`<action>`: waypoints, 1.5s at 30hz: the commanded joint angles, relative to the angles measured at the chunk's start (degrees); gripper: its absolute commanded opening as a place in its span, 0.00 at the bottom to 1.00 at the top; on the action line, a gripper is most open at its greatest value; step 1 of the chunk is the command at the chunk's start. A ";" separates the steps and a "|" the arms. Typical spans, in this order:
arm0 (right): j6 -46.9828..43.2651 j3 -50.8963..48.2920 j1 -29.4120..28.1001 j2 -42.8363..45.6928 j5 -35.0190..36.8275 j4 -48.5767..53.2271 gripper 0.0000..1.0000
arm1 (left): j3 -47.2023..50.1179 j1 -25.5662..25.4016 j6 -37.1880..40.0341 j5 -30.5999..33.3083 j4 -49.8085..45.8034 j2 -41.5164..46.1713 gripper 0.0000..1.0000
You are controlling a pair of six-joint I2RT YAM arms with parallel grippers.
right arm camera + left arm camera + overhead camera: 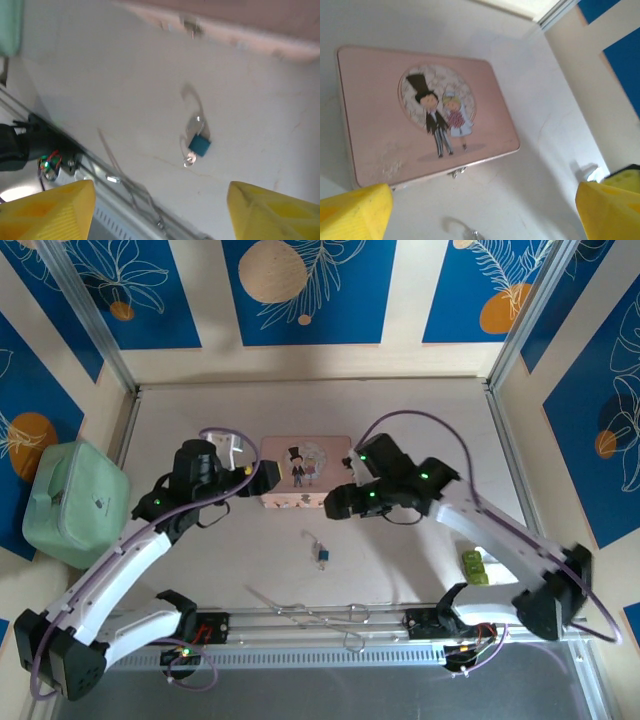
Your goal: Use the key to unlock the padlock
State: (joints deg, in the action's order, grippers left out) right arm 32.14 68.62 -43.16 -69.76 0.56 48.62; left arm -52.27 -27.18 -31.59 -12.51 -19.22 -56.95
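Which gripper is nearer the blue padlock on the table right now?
Right. The right gripper hovers just past the padlock, by the front edge of the pink tin box. The left gripper is farther away, off the box's left end.

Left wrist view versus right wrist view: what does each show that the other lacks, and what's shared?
Left wrist: the top of the pink tin, with its bride-and-groom picture. Right wrist: the blue padlock lying on the white table, thin wire pieces, a green case's edge. Both: the tin, the table, and an open end effector, the left end effector and the right end effector respectively.
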 commanded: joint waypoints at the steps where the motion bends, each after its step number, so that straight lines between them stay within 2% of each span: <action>1: 1.10 1.33 -2.34 7.18 15.92 5.36 0.74 | -4.13 -0.07 5.66 4.25 -2.46 1.34 0.99; 4: 2.14 -1.65 -2.74 13.83 24.95 1.29 0.79 | -6.13 0.02 7.50 12.05 -2.78 2.15 1.00; 5: 1.94 -3.61 -2.59 16.02 26.74 -1.13 0.84 | -6.57 0.02 8.21 16.61 -3.08 2.26 1.00; 6: 1.79 -5.81 -2.35 18.16 28.22 -3.67 0.97 | -6.48 0.02 8.80 21.82 -3.11 2.34 0.99; 7: 2.25 -7.82 -1.89 19.89 29.36 -5.62 0.99 | -6.01 0.02 9.31 25.54 -2.90 2.44 0.99; 8: 4.31 -10.93 -1.48 21.89 31.81 -7.61 0.99 | -4.59 0.02 9.97 29.14 -1.35 2.48 0.99; 10: 9.92 -19.49 -0.99 26.22 40.19 -11.77 0.99 | -0.27 0.02 8.59 30.18 3.11 2.19 1.00; 11: 9.80 -24.58 -0.44 29.15 43.73 -15.82 0.99 | 2.70 0.02 8.02 29.73 5.41 2.07 1.00; 13: 6.83 -33.77 1.44 34.85 46.21 -23.65 0.99 | 9.09 0.02 11.97 28.20 12.20 2.82 1.00; 15: 3.98 -40.67 4.17 39.35 49.51 -28.98 0.99 | 14.92 0.02 14.33 32.79 18.08 4.51 1.00; 17: 2.17 -43.50 7.09 40.70 53.18 -29.63 0.99 | 18.70 0.13 15.75 40.15 22.41 5.90 0.99; 19: -0.47 -44.87 9.88 39.83 56.39 -30.11 0.99 | 21.38 0.73 20.44 45.20 27.61 5.82 0.99; 22: -7.36 -47.56 13.83 36.17 58.32 -36.90 0.99 | 23.60 3.21 29.10 46.60 35.83 1.60 0.99; 28: -15.71 -49.70 24.71 24.35 53.50 -52.47 0.99 | 25.39 11.26 33.17 46.13 49.36 -13.83 0.99; 30: -14.27 -50.14 29.88 18.95 48.11 -55.98 0.99 | 27.08 14.12 33.87 41.23 54.52 -18.21 1.00; 33: -13.61 -49.80 35.79 12.08 38.54 -60.69 0.99 | 28.65 17.43 35.23 29.28 61.09 -24.02 0.99; 34: -14.44 -49.45 36.74 10.20 36.33 -63.60 0.99 | 27.26 18.01 35.37 27.47 58.67 -24.56 0.99; 36: -17.90 -49.77 37.96 6.40 31.44 -71.58 0.99 | 28.39 20.30 35.35 21.91 64.19 -27.02 0.99; 38: -20.16 -49.90 39.34 2.55 26.37 -78.92 0.99 | 30.36 23.37 32.11 19.61 70.88 -31.25 0.99; 41: -20.04 -49.22 42.10 -3.88 17.40 -88.52 0.99 | 30.68 24.19 33.58 13.73 73.09 -32.68 0.99; 43: -23.93 -47.18 41.94 -7.67 12.74 -90.38 0.99 | 30.57 24.19 33.62 12.86 71.79 -32.37 0.99; 45: -24.73 -47.88 42.25 -16.29 10.72 -99.71 0.99 | 30.66 24.19 33.68 12.95 72.57 -32.56 0.99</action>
State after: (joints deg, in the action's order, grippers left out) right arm 11.27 19.88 -1.19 -79.35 20.40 -36.10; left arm -21.91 -3.22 1.85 5.43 48.07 -89.47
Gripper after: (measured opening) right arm 0.990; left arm 0.995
